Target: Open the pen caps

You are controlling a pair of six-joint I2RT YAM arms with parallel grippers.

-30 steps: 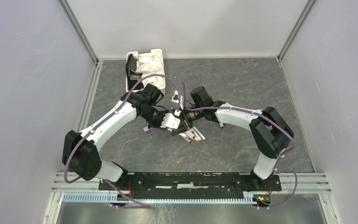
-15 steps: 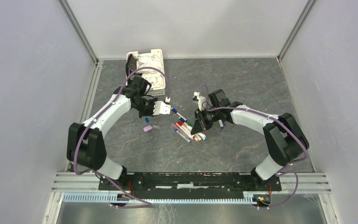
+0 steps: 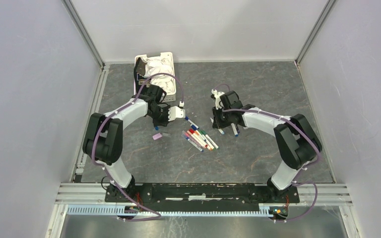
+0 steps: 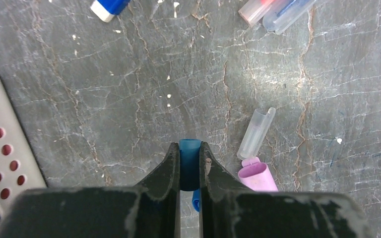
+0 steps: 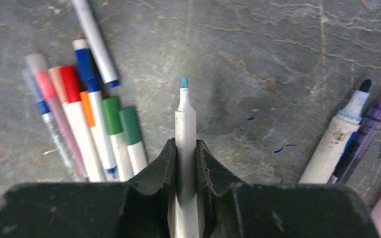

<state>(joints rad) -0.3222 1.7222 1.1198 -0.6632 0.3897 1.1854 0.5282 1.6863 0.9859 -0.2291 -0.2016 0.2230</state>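
Left wrist view: your left gripper (image 4: 190, 148) is clamped on a blue pen cap (image 4: 190, 167) over the grey table (image 4: 129, 99). A pink cap (image 4: 258, 177) and a clear cap (image 4: 256, 133) lie just beside it on the right. Right wrist view: your right gripper (image 5: 185, 148) pinches an uncapped blue-tipped pen (image 5: 185, 111). Capped pens (image 5: 92, 124) are bunched to the left, and two uncapped pens (image 5: 349, 131) lie to the right.

Even, bright light (foreground perhaps blurred)

Grey marbled table (image 3: 278, 84), capped pens (image 3: 198, 139), pink cap (image 3: 156, 136), basket (image 3: 155, 54)
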